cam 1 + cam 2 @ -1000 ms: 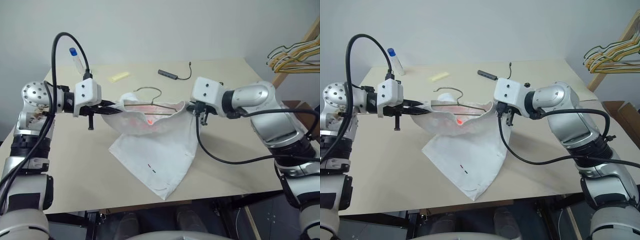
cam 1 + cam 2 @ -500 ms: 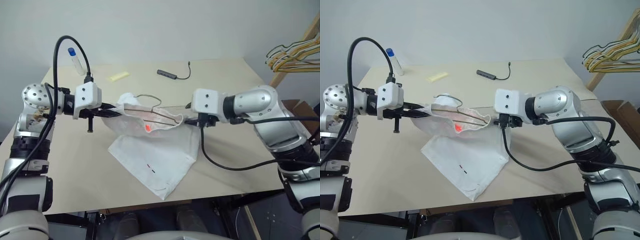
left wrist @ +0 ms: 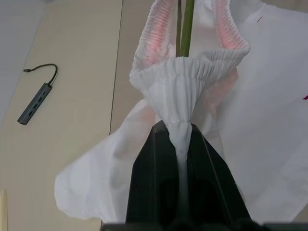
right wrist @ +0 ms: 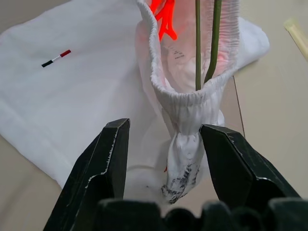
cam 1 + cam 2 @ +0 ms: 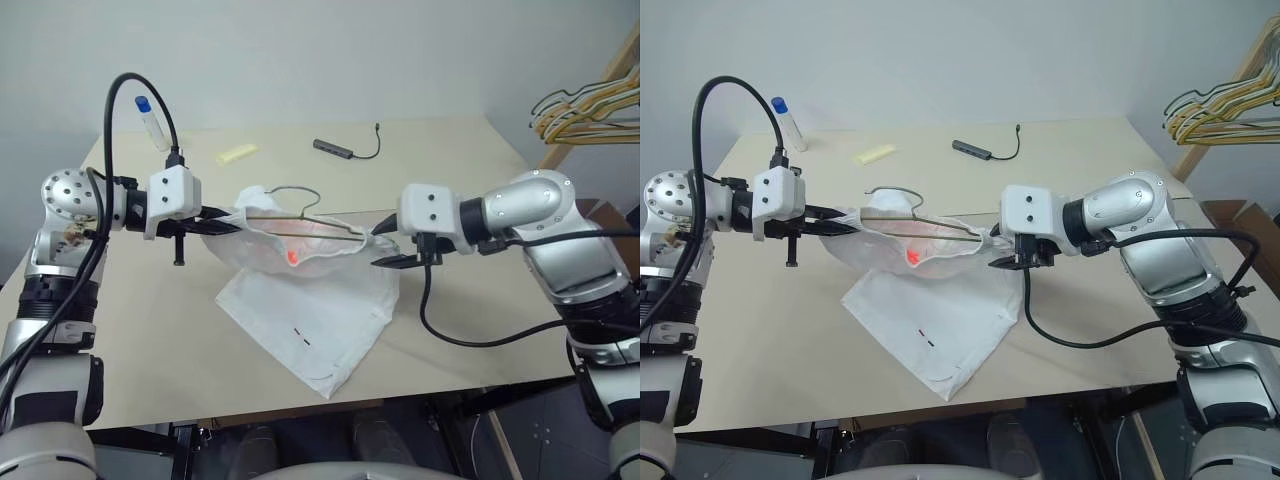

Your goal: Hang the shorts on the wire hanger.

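- Table [image 5: 140,330]: beige top, bearing every item below.
- Shorts [image 5: 310,310]: white cloth; legs lay flat on the table toward its near edge, waistband lifted and stretched between the two grippers, a pink-red glow inside the waist opening. A small dark mark sat near the hem.
- Left gripper [image 5: 222,226]: jaws clenched on the left end of the gathered waistband, holding it off the table.
- Right gripper [image 5: 392,249]: jaws released and spread; the right end of the waistband hung between the fingers [image 4: 103,163], not pinched.
- Wire hanger [image 5: 300,212]: thin dark wire, its bar threaded inside the waistband, its hook standing above the cloth.
- USB hub [image 5: 334,148]: dark, with cable, near the far edge.
- Tube [image 5: 153,120]: blue-capped, far left corner.
- Yellow strip [image 5: 238,153]: just beside the tube's side of the table.
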You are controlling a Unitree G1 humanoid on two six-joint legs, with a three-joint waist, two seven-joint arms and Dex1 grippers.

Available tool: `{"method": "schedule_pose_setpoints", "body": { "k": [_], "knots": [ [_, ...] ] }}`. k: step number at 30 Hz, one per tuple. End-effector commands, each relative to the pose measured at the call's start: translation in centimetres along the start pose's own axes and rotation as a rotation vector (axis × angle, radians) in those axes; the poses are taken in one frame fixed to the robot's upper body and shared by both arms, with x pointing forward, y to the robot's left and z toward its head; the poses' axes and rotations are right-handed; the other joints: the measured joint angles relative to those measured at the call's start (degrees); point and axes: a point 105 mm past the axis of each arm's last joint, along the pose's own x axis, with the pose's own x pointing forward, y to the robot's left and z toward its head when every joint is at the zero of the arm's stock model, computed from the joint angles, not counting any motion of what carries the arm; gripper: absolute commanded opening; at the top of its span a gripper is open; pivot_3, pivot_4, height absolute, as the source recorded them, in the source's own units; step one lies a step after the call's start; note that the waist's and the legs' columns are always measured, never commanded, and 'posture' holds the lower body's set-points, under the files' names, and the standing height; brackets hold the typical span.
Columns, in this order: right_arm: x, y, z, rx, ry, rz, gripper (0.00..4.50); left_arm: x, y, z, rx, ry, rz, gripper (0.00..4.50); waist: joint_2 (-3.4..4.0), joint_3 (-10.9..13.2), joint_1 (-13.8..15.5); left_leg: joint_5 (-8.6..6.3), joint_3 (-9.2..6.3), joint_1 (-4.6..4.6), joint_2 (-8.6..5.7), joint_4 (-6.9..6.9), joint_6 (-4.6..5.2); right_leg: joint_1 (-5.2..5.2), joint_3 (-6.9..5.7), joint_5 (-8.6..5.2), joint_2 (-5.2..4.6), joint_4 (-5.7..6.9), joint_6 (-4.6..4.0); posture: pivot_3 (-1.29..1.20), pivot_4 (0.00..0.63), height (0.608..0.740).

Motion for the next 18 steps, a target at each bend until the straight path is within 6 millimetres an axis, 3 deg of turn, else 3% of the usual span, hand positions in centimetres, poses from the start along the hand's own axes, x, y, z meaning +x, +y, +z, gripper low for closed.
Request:
{"method": "schedule_pose_setpoints", "body": {
  "k": [1,7,14,18],
  "knots": [
    [-0.2,-1.2,0.4,0.002,-0.013,-0.066,2.80,-0.8,1.0,1.5,0.040,-0.041,0.042,0.00,0.00,0.00,-0.07,0.00,0.00,0.01,0.00,0.00,0.00,0.00,0.00,0.00,0.00,0.01,0.00,-0.09,0.000,0.740],
    [0.6,-2.7,0.1,0.081,-0.029,-0.145,2.80,-0.9,0.9,1.9,0.045,-0.061,0.033,0.00,0.00,0.00,-0.53,0.00,0.00,0.00,-0.01,0.01,0.00,-0.06,0.01,0.00,0.00,0.12,0.00,-0.09,0.000,0.740],
    [1.0,-2.7,1.5,0.133,-0.122,-0.114,2.80,-0.8,0.9,2.1,0.048,-0.077,0.032,0.00,0.00,0.00,-0.76,0.00,-0.03,-0.01,-0.01,0.02,0.00,-0.07,0.01,0.00,-0.01,0.19,0.00,-0.09,0.000,0.740],
    [1.2,-2.6,1.7,0.156,-0.135,-0.097,1.88,-0.8,0.9,2.5,0.042,-0.103,0.033,0.00,0.00,0.00,-0.90,0.00,-0.05,0.01,-0.01,0.02,0.00,-0.07,0.01,0.00,0.00,0.23,0.00,-0.09,0.000,0.740]
  ]
}}
